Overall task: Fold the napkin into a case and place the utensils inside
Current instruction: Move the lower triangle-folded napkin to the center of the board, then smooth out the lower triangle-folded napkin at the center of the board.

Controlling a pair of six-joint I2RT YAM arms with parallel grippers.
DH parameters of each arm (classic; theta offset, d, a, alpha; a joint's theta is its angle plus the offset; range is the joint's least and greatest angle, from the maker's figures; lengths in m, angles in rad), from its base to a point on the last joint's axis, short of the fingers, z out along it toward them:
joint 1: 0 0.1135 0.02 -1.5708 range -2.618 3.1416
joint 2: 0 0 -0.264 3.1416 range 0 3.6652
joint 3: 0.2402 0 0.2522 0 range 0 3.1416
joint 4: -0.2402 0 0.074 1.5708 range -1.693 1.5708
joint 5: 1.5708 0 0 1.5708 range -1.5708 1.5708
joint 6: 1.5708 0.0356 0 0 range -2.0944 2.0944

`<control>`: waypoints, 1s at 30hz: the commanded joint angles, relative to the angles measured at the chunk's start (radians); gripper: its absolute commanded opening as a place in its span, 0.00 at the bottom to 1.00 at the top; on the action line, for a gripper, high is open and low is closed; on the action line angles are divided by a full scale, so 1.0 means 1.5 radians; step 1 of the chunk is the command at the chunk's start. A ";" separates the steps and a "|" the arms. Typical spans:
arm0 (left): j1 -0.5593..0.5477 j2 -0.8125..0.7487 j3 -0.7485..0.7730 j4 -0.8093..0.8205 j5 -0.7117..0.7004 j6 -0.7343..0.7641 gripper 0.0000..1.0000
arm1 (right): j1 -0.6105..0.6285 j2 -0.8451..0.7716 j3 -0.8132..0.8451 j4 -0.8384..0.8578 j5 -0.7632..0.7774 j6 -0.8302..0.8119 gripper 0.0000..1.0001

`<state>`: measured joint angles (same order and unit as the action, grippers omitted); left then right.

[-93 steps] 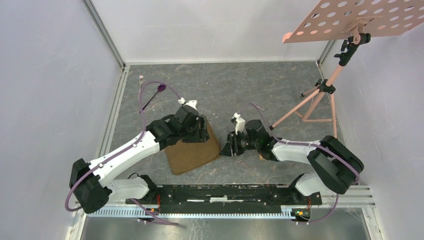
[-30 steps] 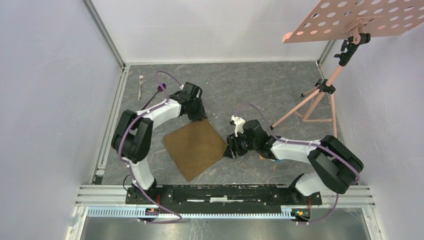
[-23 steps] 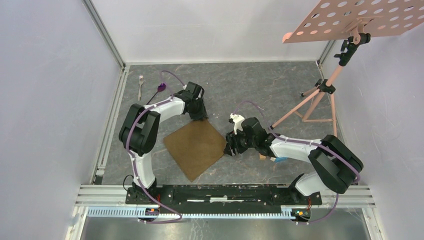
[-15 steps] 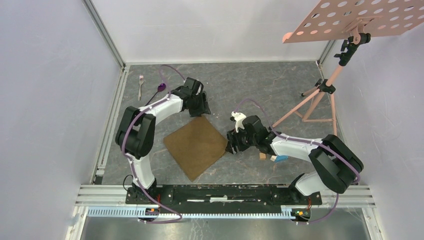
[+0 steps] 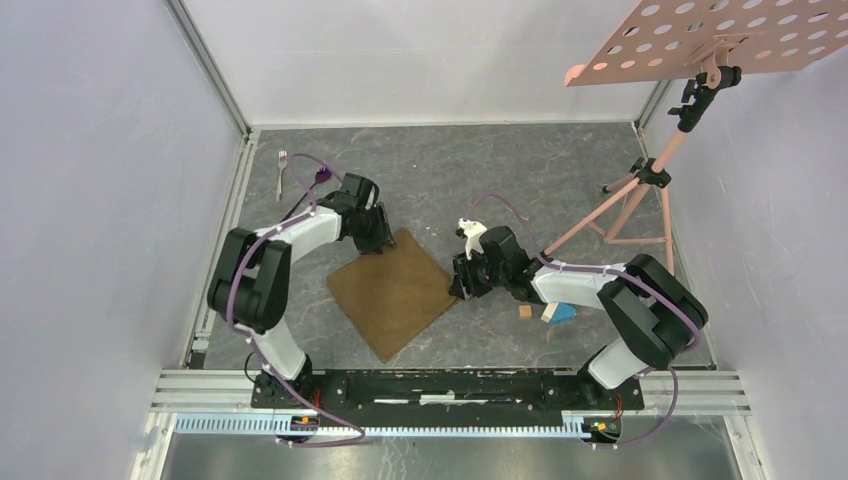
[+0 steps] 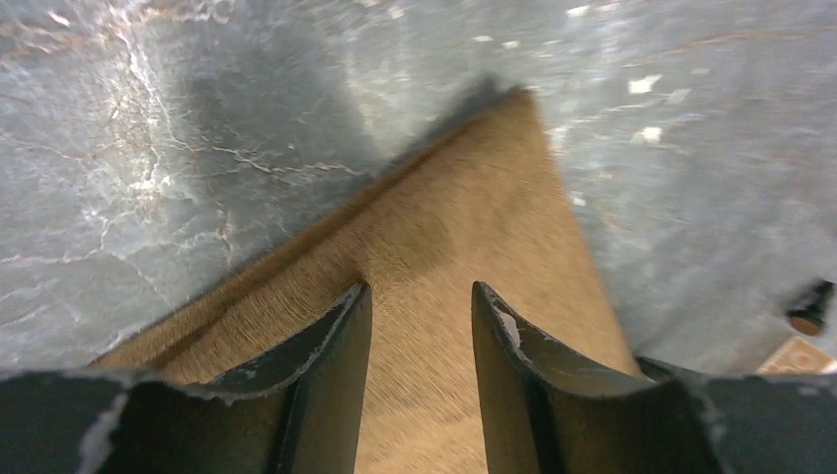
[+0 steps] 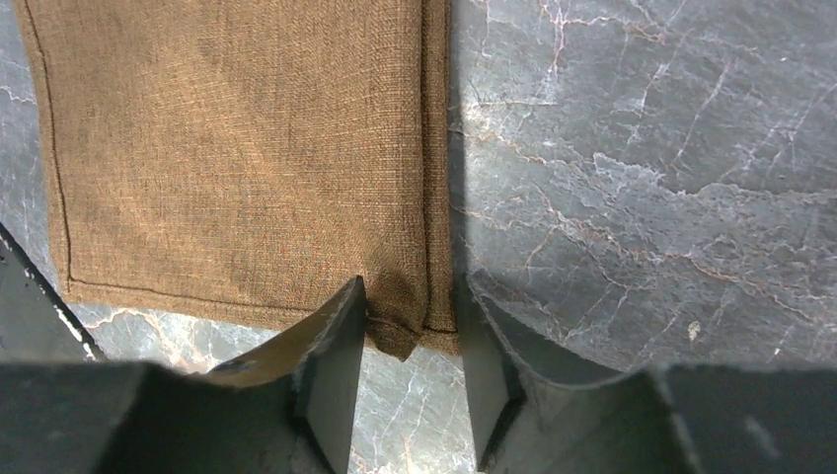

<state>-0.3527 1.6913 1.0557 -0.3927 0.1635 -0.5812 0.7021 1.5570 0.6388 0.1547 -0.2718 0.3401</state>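
Top external: napkin (image 5: 390,295) laid flat mid-table; fork (image 5: 282,160) and spoon (image 5: 321,176) seen far left, well apart from it. Left gripper (image 6: 417,296) jaws narrowly parted over far corner. Right gripper (image 7: 410,291) jaws parted astride right corner, cloth not pinched.

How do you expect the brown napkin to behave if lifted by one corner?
Probably floppy: the napkin lies flat, its corner slightly puckered in the right wrist view. The coarse weave should resist slipping. It looks thin, so likely light.
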 commanded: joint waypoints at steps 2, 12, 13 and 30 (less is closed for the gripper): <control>0.001 0.095 -0.002 0.046 -0.023 -0.013 0.47 | -0.002 0.024 -0.039 0.051 0.040 0.024 0.32; -0.034 0.189 0.156 0.038 0.035 -0.008 0.50 | -0.036 -0.057 -0.126 0.044 0.173 0.024 0.16; -0.035 0.178 0.160 0.034 0.043 -0.009 0.52 | -0.038 -0.063 -0.118 0.034 0.164 0.003 0.23; 0.033 0.009 0.101 -0.096 0.093 0.049 0.68 | -0.037 0.004 0.106 0.003 0.035 -0.019 0.63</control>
<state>-0.3138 1.6814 1.2476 -0.5026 0.2466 -0.5568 0.6468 1.5074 0.7486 0.1188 -0.1848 0.2913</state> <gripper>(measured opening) 0.687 0.683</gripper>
